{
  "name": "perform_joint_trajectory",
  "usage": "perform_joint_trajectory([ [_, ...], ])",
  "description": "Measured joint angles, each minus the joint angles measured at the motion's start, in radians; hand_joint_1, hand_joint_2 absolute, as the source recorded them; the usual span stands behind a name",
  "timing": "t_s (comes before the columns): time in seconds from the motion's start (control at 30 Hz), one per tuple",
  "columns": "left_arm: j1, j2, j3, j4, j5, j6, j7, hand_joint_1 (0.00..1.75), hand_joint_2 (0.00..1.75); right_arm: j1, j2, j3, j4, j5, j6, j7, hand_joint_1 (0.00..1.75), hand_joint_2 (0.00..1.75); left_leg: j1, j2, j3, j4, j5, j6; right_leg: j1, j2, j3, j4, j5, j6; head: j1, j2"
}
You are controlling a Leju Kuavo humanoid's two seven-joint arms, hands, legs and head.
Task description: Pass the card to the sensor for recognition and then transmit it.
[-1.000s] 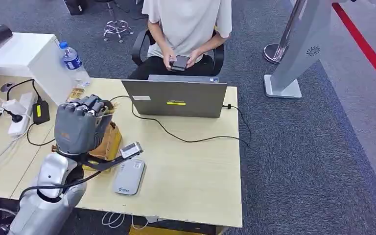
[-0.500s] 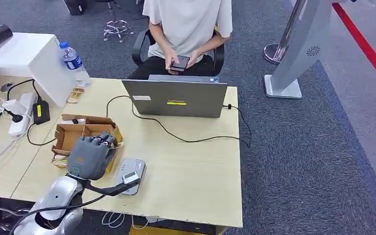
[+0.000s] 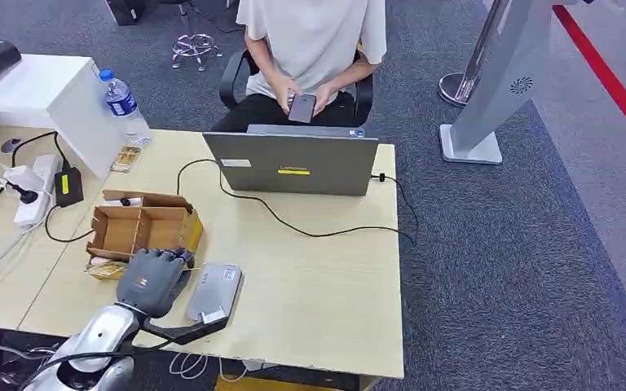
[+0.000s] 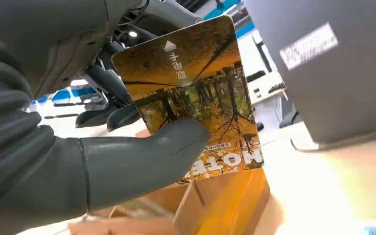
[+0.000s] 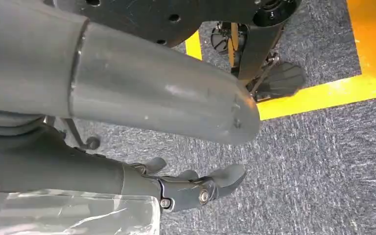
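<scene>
It was an office used as a robot test space. A pale wooden counter [image 3: 318, 269] carried a grey laptop [image 3: 293, 165] with its cable trailing across the top, a power strip [image 3: 31, 189] with plugged-in adapters, a water bottle [image 3: 122, 104] and an open cardboard box [image 3: 140, 228]. A person [image 3: 310, 49] sat on a black office chair [image 3: 240, 77] behind the laptop, holding a phone [image 3: 301, 106]. Grey carpet [image 3: 522, 269] covered the floor, crossed by a red line [image 3: 611, 81], and yellow tape [image 5: 323, 93] marked the carpet.

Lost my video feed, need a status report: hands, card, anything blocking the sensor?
Left hand holds the card, beside the grey sensor. Right hand hangs open over the floor. Nothing on the sensor; cardboard box close by.
</scene>
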Motion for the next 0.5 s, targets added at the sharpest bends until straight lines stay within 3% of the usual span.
perform_joint_trajectory([
  [0.27,0.004,-0.008,-0.005,0.063,-0.012,0.033,-0.023,1.75,1.75,-0.002,0.0,0.0,0.0,0.02,0.004,0.0,0.0,0.0,0.0,0.0,0.0,0.0,0.0,0.0,0.0,0.0,0.0,0.0,0.0,0.0,0.0,0.0],
  [0.5,0.002,-0.046,-0.029,0.121,-0.013,0.133,-0.067,1.75,1.75,-0.005,0.0,0.0,0.0,0.044,0.007,-0.007,0.0,0.0,0.0,0.0,0.0,0.0,0.0,0.0,0.0,0.0,0.0,0.0,0.0,0.0,0.0,0.0],
])
